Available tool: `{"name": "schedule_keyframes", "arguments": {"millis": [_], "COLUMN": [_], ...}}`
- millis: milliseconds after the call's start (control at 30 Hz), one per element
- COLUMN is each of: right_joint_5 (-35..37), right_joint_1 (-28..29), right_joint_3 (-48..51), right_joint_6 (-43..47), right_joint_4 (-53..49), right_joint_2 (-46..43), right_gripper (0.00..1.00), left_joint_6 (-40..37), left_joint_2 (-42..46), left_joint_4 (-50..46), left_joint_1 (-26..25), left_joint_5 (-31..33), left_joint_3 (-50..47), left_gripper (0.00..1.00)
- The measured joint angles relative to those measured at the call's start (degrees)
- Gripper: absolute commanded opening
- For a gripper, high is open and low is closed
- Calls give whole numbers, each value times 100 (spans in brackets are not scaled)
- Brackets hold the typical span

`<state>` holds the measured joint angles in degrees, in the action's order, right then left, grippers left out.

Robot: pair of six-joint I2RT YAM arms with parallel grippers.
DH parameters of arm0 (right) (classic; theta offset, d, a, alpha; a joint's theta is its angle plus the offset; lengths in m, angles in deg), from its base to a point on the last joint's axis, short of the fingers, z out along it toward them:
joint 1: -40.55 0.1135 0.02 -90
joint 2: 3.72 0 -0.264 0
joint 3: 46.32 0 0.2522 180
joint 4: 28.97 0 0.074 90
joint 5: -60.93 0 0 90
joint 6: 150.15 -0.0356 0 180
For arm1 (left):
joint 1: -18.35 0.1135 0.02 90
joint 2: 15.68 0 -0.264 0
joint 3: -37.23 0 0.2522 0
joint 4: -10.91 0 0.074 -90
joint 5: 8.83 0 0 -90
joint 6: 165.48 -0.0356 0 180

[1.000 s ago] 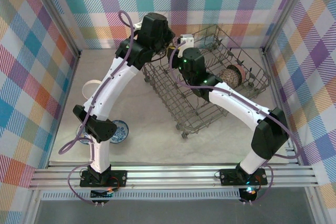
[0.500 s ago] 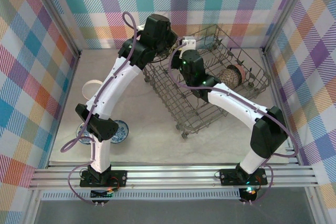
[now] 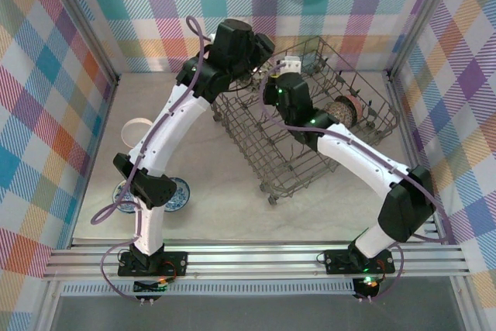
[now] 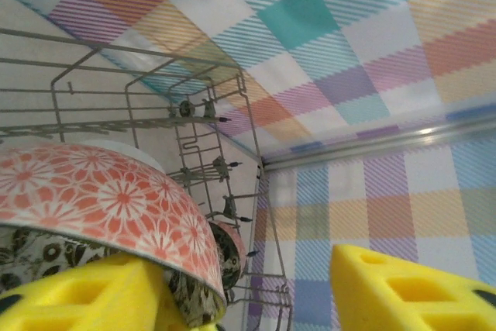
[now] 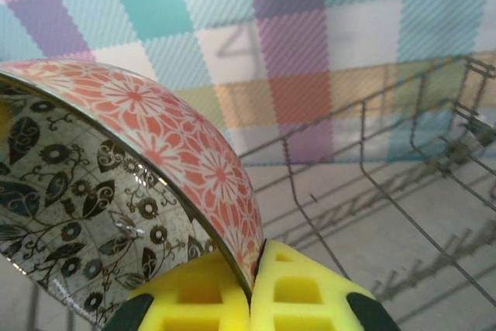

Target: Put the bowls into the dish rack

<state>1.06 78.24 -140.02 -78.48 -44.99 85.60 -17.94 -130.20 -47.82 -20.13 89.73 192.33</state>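
White bowl (image 3: pixel 137 129): we found it on the desk (image 3: pixel 225 191) at far left, well apart from the dish rack (image 3: pixel 310 153).
Blue-patterned bowl (image 3: pixel 177 194): on the desk near the left arm's base, partly hidden under that arm's elbow.
Left tool (image 4: pixel 256 292): we saw the jaws wide and holding nothing. One yellow pad (image 4: pixel 93 288) sat just under the red-flowered bowl (image 5: pixel 155 129); we could not tell whether they touched.
Red-flowered bowl: red flowers outside, dark leaf pattern inside. It was held tilted over the far end of the dish rack.
Right tool (image 5: pixel 252 284): pinched narrow on that bowl's rim, one pad on each side of the wall.
Dish rack: on the desk right of centre, set askew.
Speckled bowl (image 3: pixel 341 112): on edge at the rack's right end, with a red-rimmed bowl (image 3: pixel 359 104) just beside it.
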Motion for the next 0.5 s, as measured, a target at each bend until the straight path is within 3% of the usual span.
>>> {"name": "schedule_keyframes", "arguments": {"millis": [200,500], "right_joint_5": [-9,435], "right_joint_1": [-546,-1082], "right_joint_3": [-282,-481], "right_joint_6": [-162,155], "right_joint_4": [-1099,-1987], "right_joint_2": [4,146], "right_gripper": [0,0], "left_joint_6": [-352,-1263], "left_joint_2": [-76,-33], "left_joint_4": [-13,-365], "left_joint_1": [114,765], "left_joint_5": [-249,-885], "left_joint_3": [363,160], "left_gripper": [78,80]}}
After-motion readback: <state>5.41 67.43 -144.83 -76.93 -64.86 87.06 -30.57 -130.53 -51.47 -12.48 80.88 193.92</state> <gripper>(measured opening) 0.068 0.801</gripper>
